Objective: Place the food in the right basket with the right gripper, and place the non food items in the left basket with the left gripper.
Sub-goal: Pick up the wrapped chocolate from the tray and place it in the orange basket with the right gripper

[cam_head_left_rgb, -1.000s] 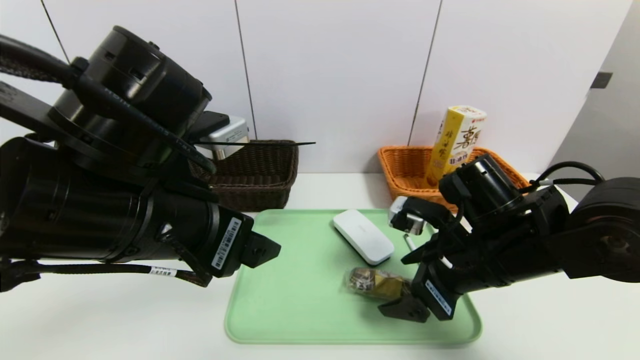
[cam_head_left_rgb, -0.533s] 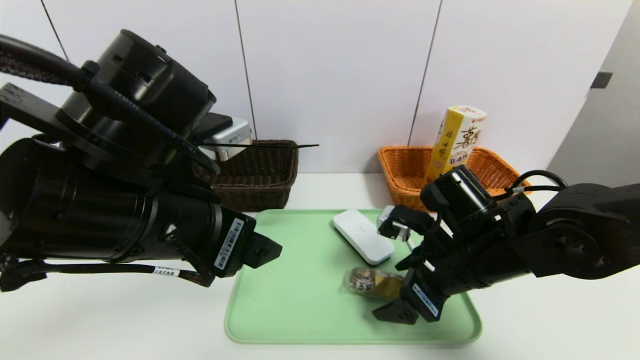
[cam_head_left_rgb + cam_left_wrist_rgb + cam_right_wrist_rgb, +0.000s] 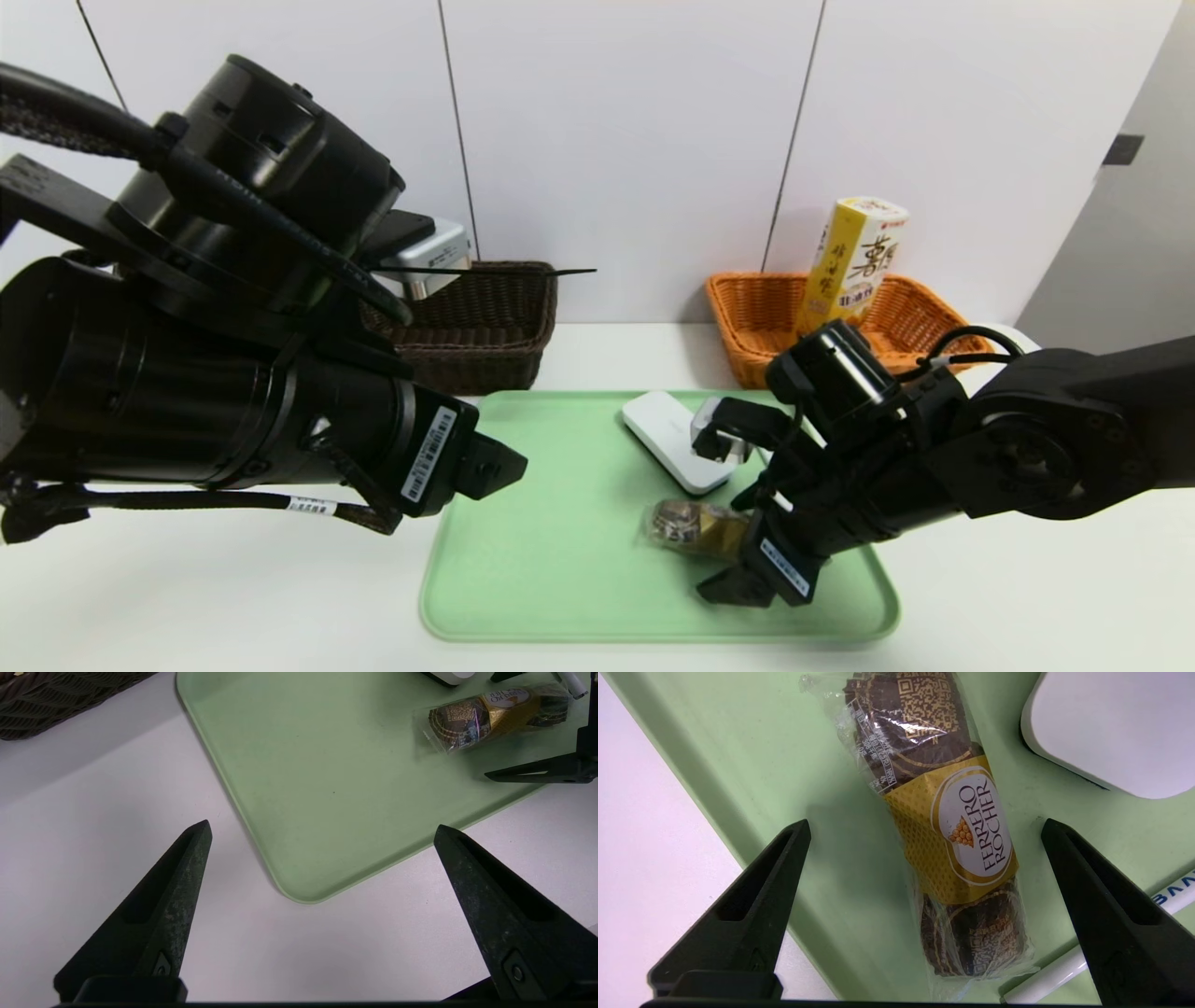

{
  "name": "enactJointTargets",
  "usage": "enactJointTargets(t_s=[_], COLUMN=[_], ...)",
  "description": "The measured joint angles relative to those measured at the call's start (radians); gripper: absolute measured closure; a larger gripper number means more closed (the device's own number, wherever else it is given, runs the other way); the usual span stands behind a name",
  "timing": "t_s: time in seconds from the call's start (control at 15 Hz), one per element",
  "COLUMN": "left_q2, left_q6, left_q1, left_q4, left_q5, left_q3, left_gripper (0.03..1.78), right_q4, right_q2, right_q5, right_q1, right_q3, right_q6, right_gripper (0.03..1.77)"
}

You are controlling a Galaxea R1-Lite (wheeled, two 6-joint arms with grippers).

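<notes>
Right pincer (image 3: pixel 738 551) sits low over the near right part of the green tray (image 3: pixel 560 579), fingers spread wide, nothing gripped. Head view: the chocolate pack (image 3: pixel 695 529) lies on the tray right at my fingers; whether one touches it, can't tell. White remote-shaped device (image 3: pixel 672 439) is just behind it on the tray, partly hidden by my wrist. Orange basket (image 3: pixel 747 327) is at the back right with a yellow carton (image 3: pixel 854 257) standing in it. Dark brown basket (image 3: pixel 485 327) is at the back left. Left pincer (image 3: pixel 485 467) hovers at the tray's left edge.

Left wrist view: left pincer (image 3: pixel 322 833) gapes wide and empty above the white surface (image 3: pixel 93 812) and the tray's near corner (image 3: pixel 299 891). Chocolate pack (image 3: pixel 490 716) is well off, beside one black finger of my right pincer.

Right wrist view: right pincer (image 3: pixel 924 828) straddles the chocolate pack (image 3: pixel 957 830), one finger (image 3: pixel 752 905) on each side, clear gaps both sides. White device (image 3: pixel 1111 728) is near the pack. White pen (image 3: pixel 1064 970) lies by the pack's near end.
</notes>
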Motion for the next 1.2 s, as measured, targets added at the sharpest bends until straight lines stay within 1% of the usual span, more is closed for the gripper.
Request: enactJointTargets(t_s=[0.2, 0.33, 0.4, 0.47, 0.53, 0.87, 1.2], left_q2=[0.0, 0.0, 0.0, 0.0, 0.0, -0.005, -0.011], left_q6=[-0.001, -0.001, -0.001, -0.004, -0.004, -0.002, -0.001], left_q1=[0.0, 0.0, 0.0, 0.0, 0.0, 0.0, 0.0], left_q4=[0.0, 0.0, 0.0, 0.0, 0.0, 0.0, 0.0], left_q5=[0.0, 0.0, 0.0, 0.0, 0.0, 0.001, 0.003], left_q3=[0.0, 0.0, 0.0, 0.0, 0.001, 0.001, 0.001], left_gripper=[0.12, 0.12, 0.12, 0.12, 0.12, 0.12, 0.12], right_q4=[0.0, 0.002, 0.001, 0.0, -0.001, 0.007, 0.006], right_q2=[0.002, 0.002, 0.002, 0.002, 0.001, -0.028, -0.163], right_q5=[0.0, 0.0, 0.0, 0.001, 0.0, 0.007, 0.007], right_q1=[0.002, 0.005, 0.005, 0.005, 0.006, 0.007, -0.012], right_q3=[0.003, 0.005, 0.006, 0.007, 0.008, 0.021, 0.024], right_q6=[-0.002, -0.003, -0.003, -0.002, -0.001, -0.01, -0.006], right_gripper=[0.73, 0.95, 1.16, 1.7, 1.68, 1.68, 1.68])
